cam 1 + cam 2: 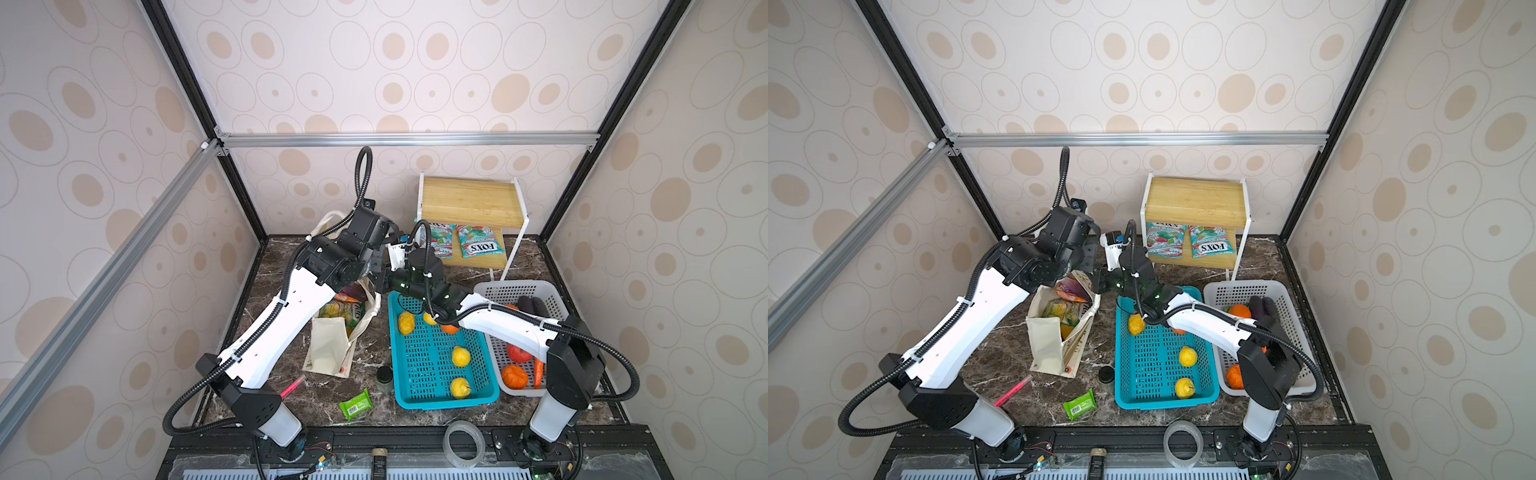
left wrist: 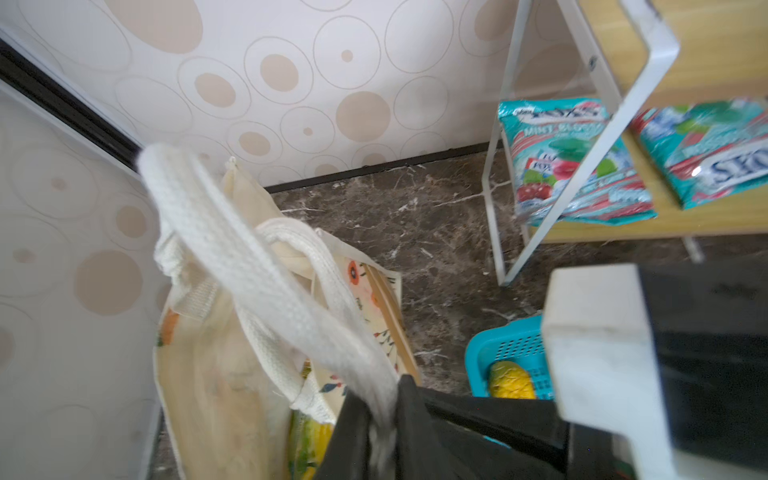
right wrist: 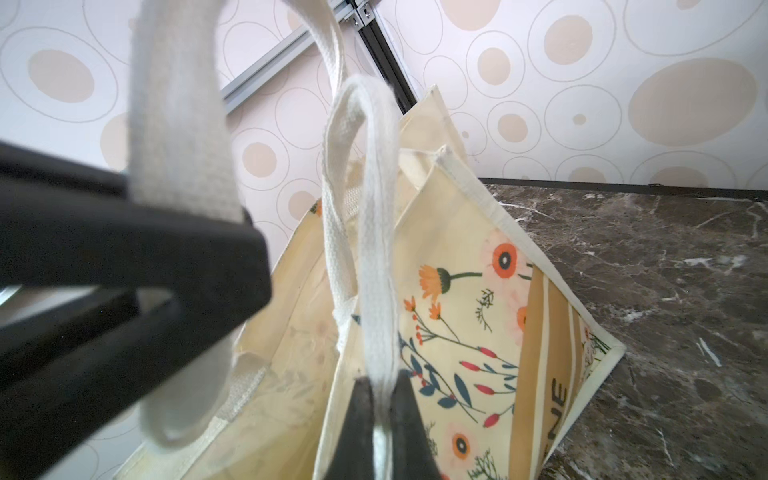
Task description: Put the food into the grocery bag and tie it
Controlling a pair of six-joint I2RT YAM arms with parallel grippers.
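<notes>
Marble table [image 1: 1000, 374]. Grocery bag [image 1: 1054, 345] sits left of centre, long axis running near to far, mouth open at the far end, snack packets [image 1: 1065, 309] showing inside.

Both grippers meet just above its far-right corner — the bag lies below them, to their near-left.

Handle A [image 2: 249, 257] runs up into the left gripper [image 2: 380, 419], pinched between its fingers. Handle B [image 3: 365, 208] is pinched in the right gripper [image 3: 380, 415], jaws pressed tight on the strap.

Straps appear crossed, one looped around the left gripper — tying is likely under way. Neither arm is nearer.
</notes>
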